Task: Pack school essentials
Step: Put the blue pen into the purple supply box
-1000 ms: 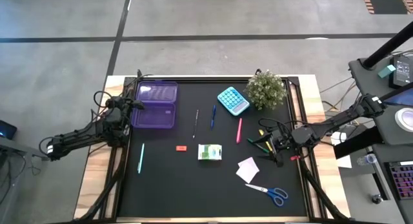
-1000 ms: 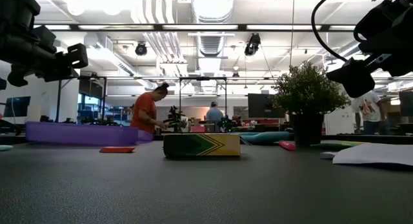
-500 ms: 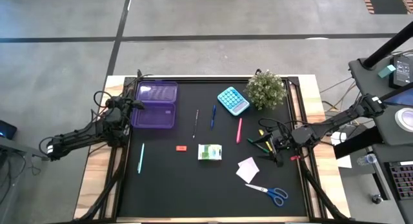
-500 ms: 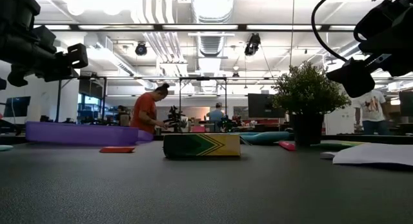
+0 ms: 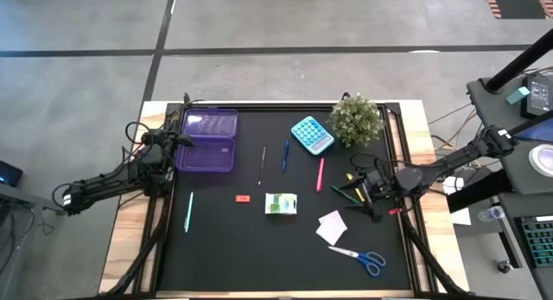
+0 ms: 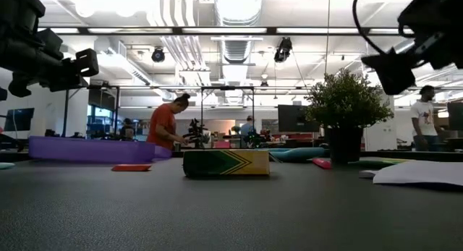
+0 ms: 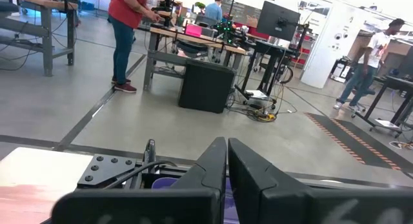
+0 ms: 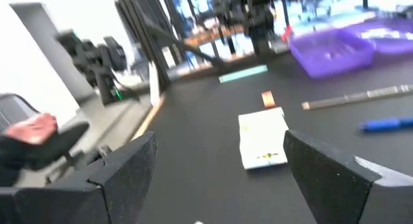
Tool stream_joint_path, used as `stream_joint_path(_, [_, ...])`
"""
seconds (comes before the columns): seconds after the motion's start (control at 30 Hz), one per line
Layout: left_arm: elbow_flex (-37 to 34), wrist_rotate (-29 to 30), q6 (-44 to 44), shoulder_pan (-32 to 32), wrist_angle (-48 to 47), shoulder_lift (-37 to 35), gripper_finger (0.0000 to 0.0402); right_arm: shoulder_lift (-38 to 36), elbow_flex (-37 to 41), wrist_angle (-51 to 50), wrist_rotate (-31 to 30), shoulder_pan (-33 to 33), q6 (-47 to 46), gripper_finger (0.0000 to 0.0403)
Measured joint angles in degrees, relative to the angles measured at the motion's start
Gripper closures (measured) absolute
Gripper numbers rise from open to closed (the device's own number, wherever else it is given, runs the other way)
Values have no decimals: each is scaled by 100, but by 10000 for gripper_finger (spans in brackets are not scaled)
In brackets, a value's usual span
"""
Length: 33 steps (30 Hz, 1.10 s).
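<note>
Early stage, nothing packed yet. All the stationery lies loose on the black table (image 5: 216, 257). Purple case (image 5: 208, 140) sits open at the far left corner, with nothing visible in it.

Left gripper (image 5: 179, 140) waits at the case's left edge, fingers (image 7: 219, 169) pressed together, holding nothing. Right gripper (image 5: 363, 194) is at work: raised above the right side of the table, near the yellow pen (image 5: 351, 176) and green pen (image 5: 340, 191), jaws spread wide and empty. Its wrist view looks past both fingers (image 8: 326, 169) toward the green-white pack (image 8: 262, 139).

Where things lie: teal pen (image 5: 188, 210) at left; red eraser (image 5: 243, 197) just left of the pack (image 5: 281, 203); black pen (image 5: 262, 162) and blue pen (image 5: 284, 155) mid-table; pink pen (image 5: 320, 174) right of them; paper square (image 5: 332, 226) and scissors (image 5: 361, 258) toward the near right. Calculator (image 5: 311, 134) and potted plant (image 5: 356, 118) sit at the far side.

Step in hand, as I judge it: right arm lining up a first pick. Next move calls for lowering over one thin pen, jaws across its shaft, closing low against the table, then carrying it across to the case. Thin pens may roll or slip.
</note>
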<state>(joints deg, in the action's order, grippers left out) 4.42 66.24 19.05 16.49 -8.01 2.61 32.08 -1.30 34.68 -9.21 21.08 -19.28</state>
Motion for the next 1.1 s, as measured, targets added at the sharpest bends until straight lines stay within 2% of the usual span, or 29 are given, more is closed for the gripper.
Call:
stream_joint_path(0.1, [-2,0,-1,0,-1,0,402,-2,0,374,-25,0,272,75])
stream_joint_path(0.27, [-2,0,0,0,-1,-1,402,0,-2,398,-31,0,1023,75])
stream_joint_path(0.47, [-2,0,8,0,10,0,402,0,0,451,-93,0,1038,75])
stream_joint_path(0.53, [-2,-168,598,-4,143,-1,402,0,0,608,-144,-9,1156,75])
stream_joint_path(0.63, [-2,-1156,2624,-4,521,0,402,47,0,1180,-146,-37,1335,75])
stream_joint_path(0.67, [-10,-1244,2760,-4,769,12,402,84,0,1368,-148,-37,1464,75])
stream_joint_path(0.73, [-10,-1524,2127,-2,1367,73,402,183,-2,1747,-146,-39,1780,75])
stream_joint_path(0.8, [-17,-2138,1169,-3,1911,73,402,359,-150,1829,-147,-38,2041,75])
stream_joint_path(0.97, [-17,-4455,-983,-4,3292,112,402,1065,-1029,1649,-174,-38,2653,75])
stream_joint_path(1.0, [-17,-4677,-1137,-4,3505,117,402,1208,-1222,1470,-199,-38,2800,75])
stream_joint_path(1.1, [-14,-4752,-1457,0,3668,149,402,1654,-1866,860,-527,-45,2935,75])
